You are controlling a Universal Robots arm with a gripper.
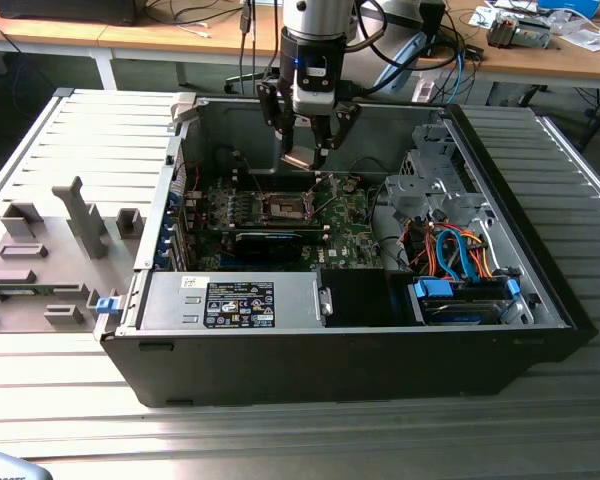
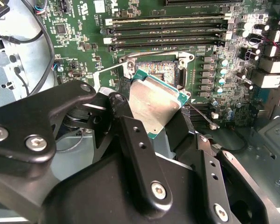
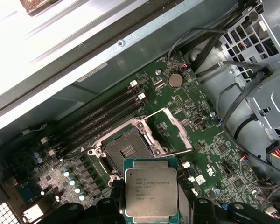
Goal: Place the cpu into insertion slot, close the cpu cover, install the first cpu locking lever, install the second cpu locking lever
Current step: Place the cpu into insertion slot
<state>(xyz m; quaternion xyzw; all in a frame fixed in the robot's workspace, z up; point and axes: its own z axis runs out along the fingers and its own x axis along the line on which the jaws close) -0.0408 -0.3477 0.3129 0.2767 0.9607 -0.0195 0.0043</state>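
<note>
Gripper (image 1: 306,150): fingers clamped on opposite edges of the cpu (image 3: 150,192), inside the open case (image 1: 380,370).
Cpu: held in the air above the motherboard (image 3: 210,154), near the slot (image 3: 126,151), not seated.
Slot: bare, dark centre exposed.
Cover (image 3: 170,130): swung open beside the slot.

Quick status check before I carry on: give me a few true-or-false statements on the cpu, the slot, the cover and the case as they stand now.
1. The gripper is shut on the cpu. True.
2. The cpu sits in the insertion slot. False: the slot is empty, and the cpu is held above the board.
3. The cpu cover is swung open off the slot. True.
4. The computer case is closed up. False: its side is open, with the green motherboard exposed.
</note>
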